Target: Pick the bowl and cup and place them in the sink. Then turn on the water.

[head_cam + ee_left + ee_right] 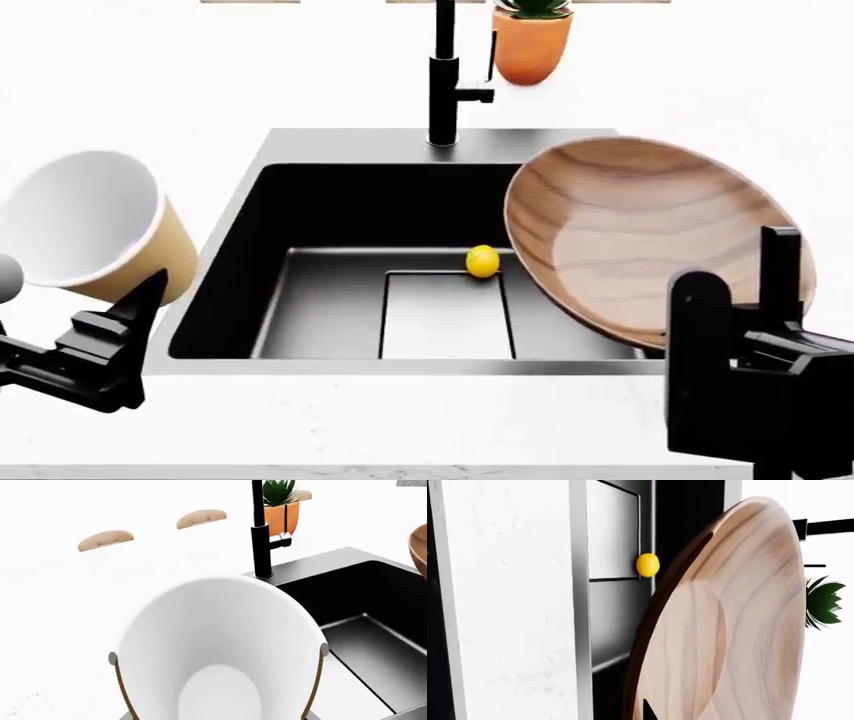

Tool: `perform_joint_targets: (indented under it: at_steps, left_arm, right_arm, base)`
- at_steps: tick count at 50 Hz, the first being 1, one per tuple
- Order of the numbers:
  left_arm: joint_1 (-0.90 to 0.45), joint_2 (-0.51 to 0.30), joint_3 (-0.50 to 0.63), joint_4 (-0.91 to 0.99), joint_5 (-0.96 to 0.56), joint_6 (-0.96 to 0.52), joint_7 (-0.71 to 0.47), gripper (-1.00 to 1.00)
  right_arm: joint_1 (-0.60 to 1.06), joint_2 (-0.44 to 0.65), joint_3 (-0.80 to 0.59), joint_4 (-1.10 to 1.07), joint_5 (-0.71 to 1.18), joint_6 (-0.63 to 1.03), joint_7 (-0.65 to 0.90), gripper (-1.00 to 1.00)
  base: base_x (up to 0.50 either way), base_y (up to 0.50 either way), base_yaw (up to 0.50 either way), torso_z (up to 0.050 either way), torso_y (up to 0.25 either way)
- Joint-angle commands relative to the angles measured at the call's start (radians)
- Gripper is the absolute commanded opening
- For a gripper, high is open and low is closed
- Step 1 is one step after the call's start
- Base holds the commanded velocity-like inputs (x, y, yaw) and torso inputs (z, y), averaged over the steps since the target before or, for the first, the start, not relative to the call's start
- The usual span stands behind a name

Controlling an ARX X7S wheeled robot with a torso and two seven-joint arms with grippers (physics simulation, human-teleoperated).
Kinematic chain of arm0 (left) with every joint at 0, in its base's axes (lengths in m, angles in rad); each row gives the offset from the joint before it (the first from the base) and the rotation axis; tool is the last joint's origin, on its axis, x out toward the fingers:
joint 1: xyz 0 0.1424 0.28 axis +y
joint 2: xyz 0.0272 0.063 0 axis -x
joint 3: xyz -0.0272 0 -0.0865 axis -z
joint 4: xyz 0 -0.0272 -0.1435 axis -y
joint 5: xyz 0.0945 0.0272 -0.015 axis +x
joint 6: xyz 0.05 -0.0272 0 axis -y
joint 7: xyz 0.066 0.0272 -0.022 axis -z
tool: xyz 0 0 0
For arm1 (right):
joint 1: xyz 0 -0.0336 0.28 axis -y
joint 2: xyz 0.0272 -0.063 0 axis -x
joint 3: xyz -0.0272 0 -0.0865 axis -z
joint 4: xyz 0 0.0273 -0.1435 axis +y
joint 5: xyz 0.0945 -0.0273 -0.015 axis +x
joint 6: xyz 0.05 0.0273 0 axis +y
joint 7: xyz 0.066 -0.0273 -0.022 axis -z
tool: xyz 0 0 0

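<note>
Meanwhile cup (94, 225) and bowl (641, 240) (both gripped) hang beside the sink (220, 290).

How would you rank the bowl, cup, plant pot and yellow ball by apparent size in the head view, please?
1. bowl
2. cup
3. plant pot
4. yellow ball
Bowl and cup sit nearer the camera, which enlarges them.
</note>
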Motion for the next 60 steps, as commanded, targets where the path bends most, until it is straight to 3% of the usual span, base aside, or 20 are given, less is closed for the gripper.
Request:
perform_joint_targets:
  at_steps: [1, 30, 60]
  left_arm:
    - [-0.004, -0.006, 0.012, -0.002, -0.006, 0.013, -0.006, -1.0]
    - [0.003, 0.005, 0.016, -0.002, 0.016, 0.015, 0.012, -1.0]
    - [0.015, 0.005, 0.004, 0.004, 0.02, 0.021, 0.02, -1.0]
  right_arm:
    - [0.041, 0.006, 0.005, 0.002, -0.006, -0.001, 0.019, -1.0]
    - [0.099, -0.007, -0.066, 0.001, 0.026, 0.009, 0.053, -1.0]
    - [0.144, -0.031, -0.107, 0.011, 0.096, 0.003, 0.087, -1.0]
  base:
    - [0.17, 0.0, 0.0, 0.0, 0.0]
    - [0.34, 0.0, 0.0, 0.0, 0.001]
    - [0.06, 0.0, 0.0, 0.0, 0.001]
